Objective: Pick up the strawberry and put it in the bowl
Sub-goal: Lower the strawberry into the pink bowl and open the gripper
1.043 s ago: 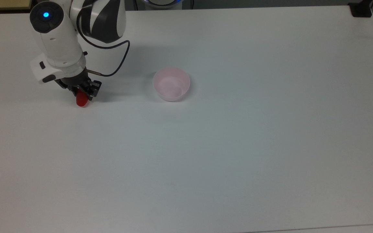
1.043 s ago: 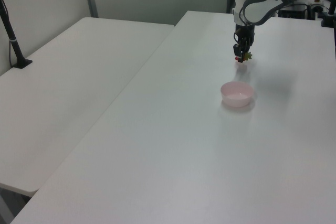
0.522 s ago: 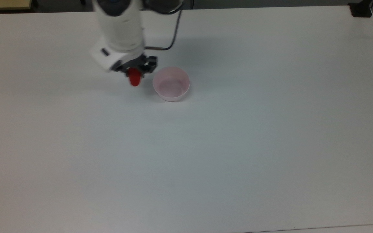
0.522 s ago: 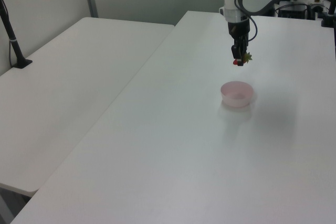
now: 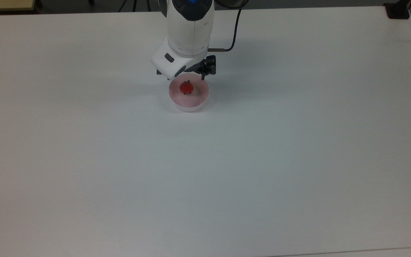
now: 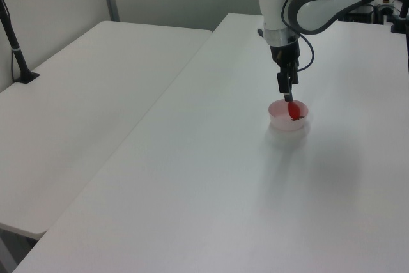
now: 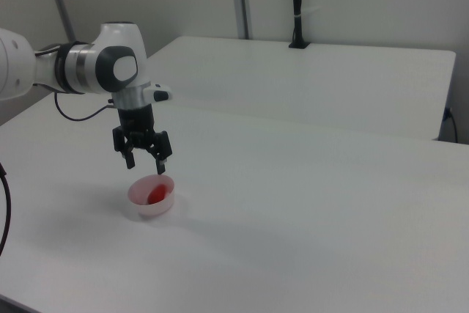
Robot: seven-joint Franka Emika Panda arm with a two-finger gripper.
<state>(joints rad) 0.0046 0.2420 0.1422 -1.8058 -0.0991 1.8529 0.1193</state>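
Right view: tool [image 7: 146, 160] spread (strawberry [image 7: 154, 193] in bowl [image 7: 151, 207])

A white arm [image 7: 88, 67] with grey joints is wearing a black gripper [image 7: 146, 162] (a black cable [image 5: 231, 37] is trailing).

2 white tables [image 7: 308, 203] [image 7: 315, 71] before pale partition walls [image 7: 366, 5]

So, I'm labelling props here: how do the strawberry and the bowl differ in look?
The strawberry is glossy red with a dark leafy cap; the bowl is plain pale pink. The strawberry is much smaller and lies inside the bowl, which stands upright on the table. Both sit right below the open gripper.
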